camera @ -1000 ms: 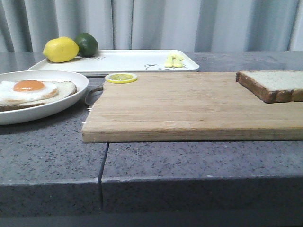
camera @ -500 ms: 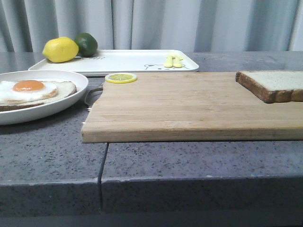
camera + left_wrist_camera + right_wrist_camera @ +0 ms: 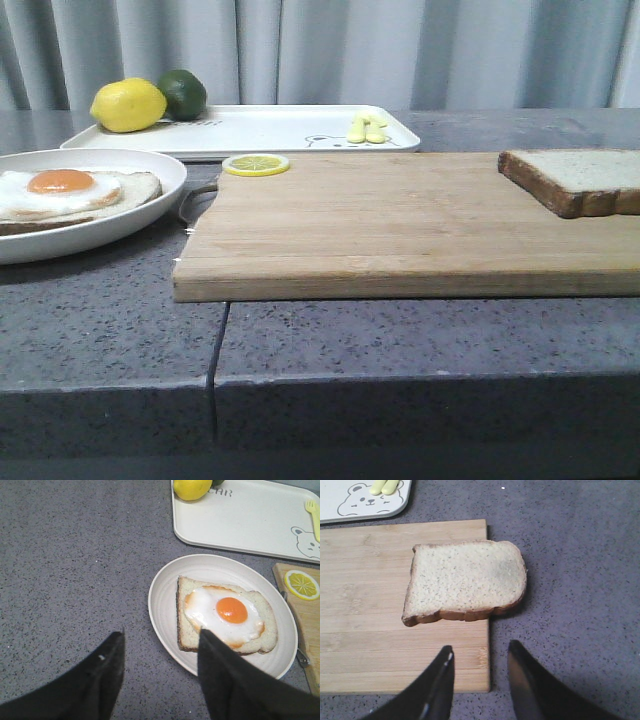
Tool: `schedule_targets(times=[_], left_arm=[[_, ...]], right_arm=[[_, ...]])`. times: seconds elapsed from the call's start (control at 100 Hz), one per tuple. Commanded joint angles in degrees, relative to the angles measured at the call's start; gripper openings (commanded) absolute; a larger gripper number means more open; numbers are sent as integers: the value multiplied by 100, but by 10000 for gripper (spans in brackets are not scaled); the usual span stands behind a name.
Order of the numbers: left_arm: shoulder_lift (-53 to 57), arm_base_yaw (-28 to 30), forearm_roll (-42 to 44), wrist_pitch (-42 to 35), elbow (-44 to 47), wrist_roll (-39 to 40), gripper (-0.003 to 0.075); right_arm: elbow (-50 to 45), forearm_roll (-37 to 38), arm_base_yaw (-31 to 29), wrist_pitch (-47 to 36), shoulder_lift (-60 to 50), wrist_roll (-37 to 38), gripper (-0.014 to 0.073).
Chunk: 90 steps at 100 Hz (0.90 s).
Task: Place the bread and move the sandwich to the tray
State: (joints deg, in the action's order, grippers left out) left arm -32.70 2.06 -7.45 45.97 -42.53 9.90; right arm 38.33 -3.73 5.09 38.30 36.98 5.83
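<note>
Bread point(image 3: 465, 580) judged light, soft, crushable: grip gently across crust edges; right gripper point(image 3: 480, 680) and left gripper point(image 3: 160, 670) both parted, empty

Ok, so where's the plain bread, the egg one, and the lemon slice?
bread point(image 3: 467, 577): right wrist view, on the middle of its pale top face.
sandwich point(image 3: 232, 610): left wrist view, on the orange yolk of the egg.
lemon slice point(image 3: 256, 164): front view, on its yellow centre, at the cutting board's corner.

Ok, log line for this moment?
left hand open above table beside sandwich | right hand open near bread | tray awaits
</note>
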Motion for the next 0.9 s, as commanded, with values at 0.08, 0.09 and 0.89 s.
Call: schedule_targets(times=[0.08, 0.09, 0.89], left_arm=[[-46, 7, -91, -244, -204, -8, 431], [-46, 7, -91, -247, -204, -8, 431], [-46, 7, -91, -247, -204, -8, 430]], right_arm=[[208, -17, -34, -494, 36, 3, 394], [208, -17, -34, -501, 36, 3, 394], [208, -17, -34, -534, 36, 3, 394]])
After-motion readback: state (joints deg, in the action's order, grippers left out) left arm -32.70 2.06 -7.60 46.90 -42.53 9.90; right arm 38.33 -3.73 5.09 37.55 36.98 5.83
